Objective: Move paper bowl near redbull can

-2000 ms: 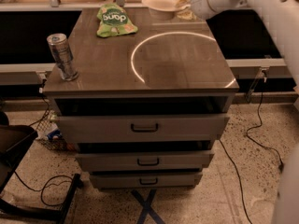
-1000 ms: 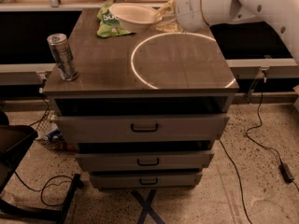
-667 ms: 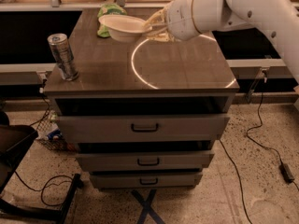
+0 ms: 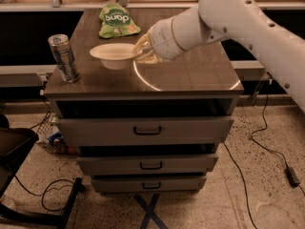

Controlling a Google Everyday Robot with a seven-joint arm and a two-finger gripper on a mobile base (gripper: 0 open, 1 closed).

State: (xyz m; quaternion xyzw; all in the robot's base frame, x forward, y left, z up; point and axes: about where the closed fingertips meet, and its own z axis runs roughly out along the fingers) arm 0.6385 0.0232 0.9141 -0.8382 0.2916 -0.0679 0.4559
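Observation:
The off-white paper bowl (image 4: 113, 54) is held just above the cabinet top, left of centre, by its right rim. My gripper (image 4: 139, 50) is shut on that rim, at the end of the white arm reaching in from the upper right. The redbull can (image 4: 63, 57), slim and silver-grey, stands upright near the front left corner of the top, a short gap to the left of the bowl.
A green snack bag (image 4: 117, 20) lies at the back of the cabinet top (image 4: 190, 75), behind the bowl. A drawer cabinet with three handled drawers (image 4: 147, 130) stands below. Cables run on the floor at right (image 4: 267, 142); a dark chair base (image 4: 19, 151) is at left.
My gripper has carried the bowl from the back right of the top leftward and forward, down towards the can. The can and the snack bag have not moved.

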